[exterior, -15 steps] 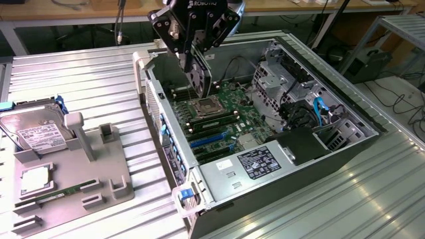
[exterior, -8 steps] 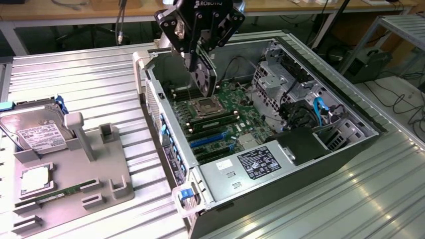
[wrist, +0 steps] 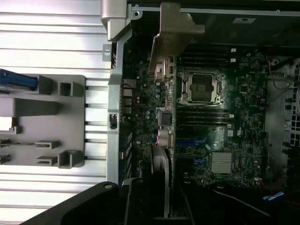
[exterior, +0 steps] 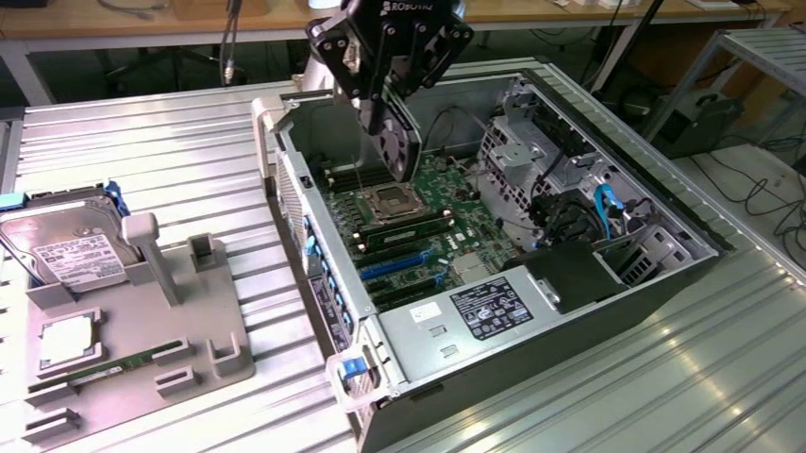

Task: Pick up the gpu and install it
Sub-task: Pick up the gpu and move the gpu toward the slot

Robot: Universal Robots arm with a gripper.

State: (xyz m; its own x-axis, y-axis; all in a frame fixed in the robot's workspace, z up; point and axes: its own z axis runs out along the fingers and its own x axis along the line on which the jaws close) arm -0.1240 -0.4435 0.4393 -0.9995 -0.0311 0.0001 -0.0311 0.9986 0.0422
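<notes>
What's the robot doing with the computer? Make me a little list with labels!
gripper: shut on the gpu, above the open computer case
gpu: hanging upright over the motherboard, near the processor socket
computer case: lying on its side, open on top
hard drive: in the grey holder, exterior view's left
memory stick: lying in the same holder

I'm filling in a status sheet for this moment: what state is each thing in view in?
gripper: shut on the gpu.
gpu: held on edge, hanging over the motherboard in the case.
computer case: lying on its side, panel off, open.
hard drive: out of the case, resting in the grey holder.
memory stick: lying in the grey holder.
</notes>
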